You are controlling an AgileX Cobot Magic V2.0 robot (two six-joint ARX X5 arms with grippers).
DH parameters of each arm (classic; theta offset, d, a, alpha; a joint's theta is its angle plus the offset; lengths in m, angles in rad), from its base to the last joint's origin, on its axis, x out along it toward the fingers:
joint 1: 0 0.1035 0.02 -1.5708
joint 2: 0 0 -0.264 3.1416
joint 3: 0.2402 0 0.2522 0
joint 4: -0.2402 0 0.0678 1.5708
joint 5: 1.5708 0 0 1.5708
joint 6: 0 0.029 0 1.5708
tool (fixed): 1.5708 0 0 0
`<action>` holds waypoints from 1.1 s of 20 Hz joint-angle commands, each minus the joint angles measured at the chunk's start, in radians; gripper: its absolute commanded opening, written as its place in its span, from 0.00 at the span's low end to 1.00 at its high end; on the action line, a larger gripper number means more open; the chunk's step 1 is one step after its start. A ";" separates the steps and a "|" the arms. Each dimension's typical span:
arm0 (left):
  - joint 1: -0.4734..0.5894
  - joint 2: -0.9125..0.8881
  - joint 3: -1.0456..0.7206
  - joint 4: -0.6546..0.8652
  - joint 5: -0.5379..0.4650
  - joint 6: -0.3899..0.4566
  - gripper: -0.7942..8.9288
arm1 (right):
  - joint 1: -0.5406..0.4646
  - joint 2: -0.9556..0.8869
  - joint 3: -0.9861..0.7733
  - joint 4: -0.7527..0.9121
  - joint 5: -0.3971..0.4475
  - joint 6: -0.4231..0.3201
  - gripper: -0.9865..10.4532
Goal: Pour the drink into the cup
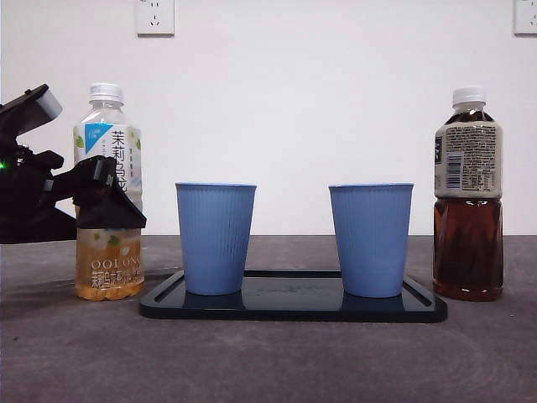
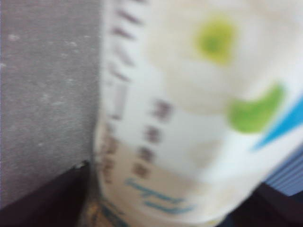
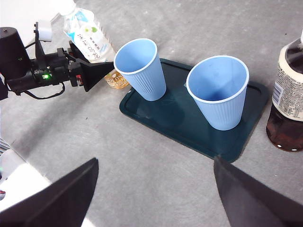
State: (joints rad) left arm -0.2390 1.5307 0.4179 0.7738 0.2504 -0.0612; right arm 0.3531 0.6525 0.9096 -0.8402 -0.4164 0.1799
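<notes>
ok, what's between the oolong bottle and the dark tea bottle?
Front view: two blue cups, one nearer the oolong bottle, the other nearer the dark tea bottle, both on the tray.
</notes>
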 commanded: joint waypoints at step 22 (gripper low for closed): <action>-0.003 -0.381 0.269 -0.843 -0.230 0.504 0.33 | 0.006 0.006 0.014 -0.012 -0.003 -0.087 0.42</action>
State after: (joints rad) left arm -0.2386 1.1564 0.6621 -0.1013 0.0177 0.3683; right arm 0.3531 0.6525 0.9096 -0.8574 -0.4171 0.1146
